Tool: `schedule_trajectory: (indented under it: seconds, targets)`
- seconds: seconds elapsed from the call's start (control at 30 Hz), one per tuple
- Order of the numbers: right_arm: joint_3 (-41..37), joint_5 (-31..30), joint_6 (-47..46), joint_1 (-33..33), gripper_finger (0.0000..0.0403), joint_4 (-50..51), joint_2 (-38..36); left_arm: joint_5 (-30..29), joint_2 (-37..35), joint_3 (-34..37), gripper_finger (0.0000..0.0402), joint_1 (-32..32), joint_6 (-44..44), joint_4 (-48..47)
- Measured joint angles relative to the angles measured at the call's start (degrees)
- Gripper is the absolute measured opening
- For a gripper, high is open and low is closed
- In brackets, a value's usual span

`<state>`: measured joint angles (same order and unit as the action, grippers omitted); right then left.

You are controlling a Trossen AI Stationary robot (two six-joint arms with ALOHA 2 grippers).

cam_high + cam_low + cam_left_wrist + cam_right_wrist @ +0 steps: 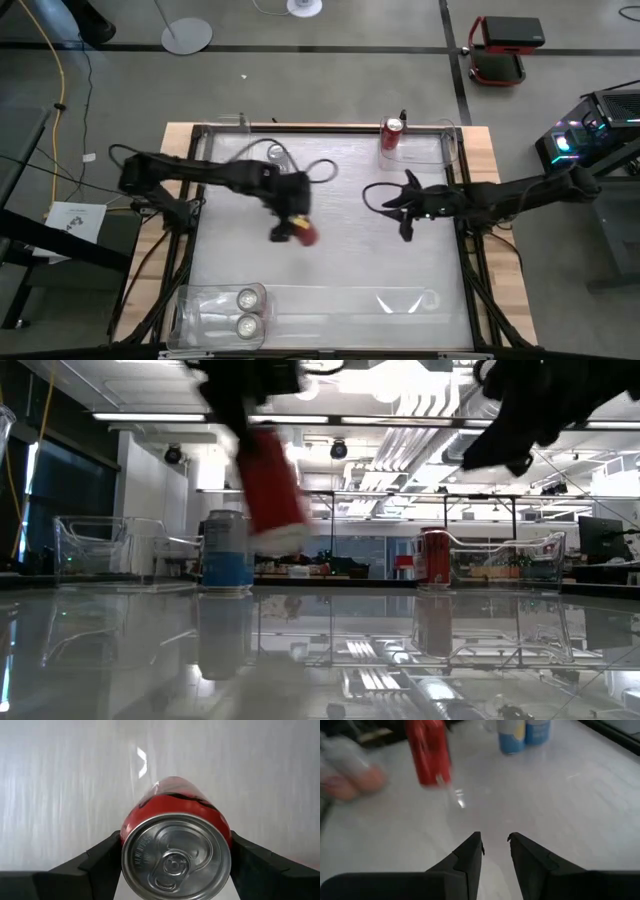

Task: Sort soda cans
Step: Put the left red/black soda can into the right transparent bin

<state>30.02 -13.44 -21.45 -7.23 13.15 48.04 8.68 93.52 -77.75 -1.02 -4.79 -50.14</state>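
A: Where does the step stand?

B: The left gripper [290, 224] is clamped on a red can [304, 234], both fingers pressing its sides, carried clear above the counter [340, 280]. 1 grey-blue can [276, 153] stands at the far left; 2 silver-topped cans [246, 311] sit in the near-left bin [185, 305].

A: And how should it go well?

B: Probably by keeping the squeeze firm and the can's tilt steady, then lowering it upright onto the open counter right of the middle, short of the far-right bin [445, 148]. The right gripper [405, 230] is moving above the counter, right of the middle, fingers slightly parted, holding nothing.
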Motion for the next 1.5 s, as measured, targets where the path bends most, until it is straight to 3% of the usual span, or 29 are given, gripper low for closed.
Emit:
schedule_trajectory:
  seconds: [0.1,0.27,0.43,0.6,0.93,1.2,1.37,1.5]
  targets:
    - [1.6,0.0,-2.2,-2.5,0.0098,4.1,-4.0,-0.3,7.3,-6.5,0.0287,0.6,-4.5,4.3]
    - [2.8,-2.0,-5.3,-6.5,0.0098,5.7,-7.1,-1.0,20.6,-22.9,0.0287,-0.2,-14.0,1.0]
    - [3.0,-6.7,-8.8,-9.9,0.0098,7.1,-7.1,-9.6,32.4,-39.9,0.0287,-1.8,-19.6,-9.8]
    - [3.0,-10.3,-14.0,-12.8,0.0098,10.3,-7.1,-13.9,40.0,-50.7,0.0287,-3.2,-22.4,-14.1]
    - [3.0,-13.4,-19.1,-15.8,0.0098,15.1,-7.1,-13.5,42.6,-52.8,0.0326,-4.3,-24.5,-12.8]
    - [3.0,-14.9,-14.3,-15.7,0.0098,15.5,-7.1,-11.1,41.8,-52.6,0.0333,-4.7,-25.9,-12.9]
    - [2.9,-11.8,-13.2,-15.6,0.0098,16.0,-7.1,-9.3,40.5,-52.7,0.0334,-5.5,-26.2,-12.6]
    - [2.9,-12.5,-7.3,-15.6,0.0098,15.4,-7.1,-9.2,38.9,-52.7,0.0334,-6.3,-25.9,-12.6]
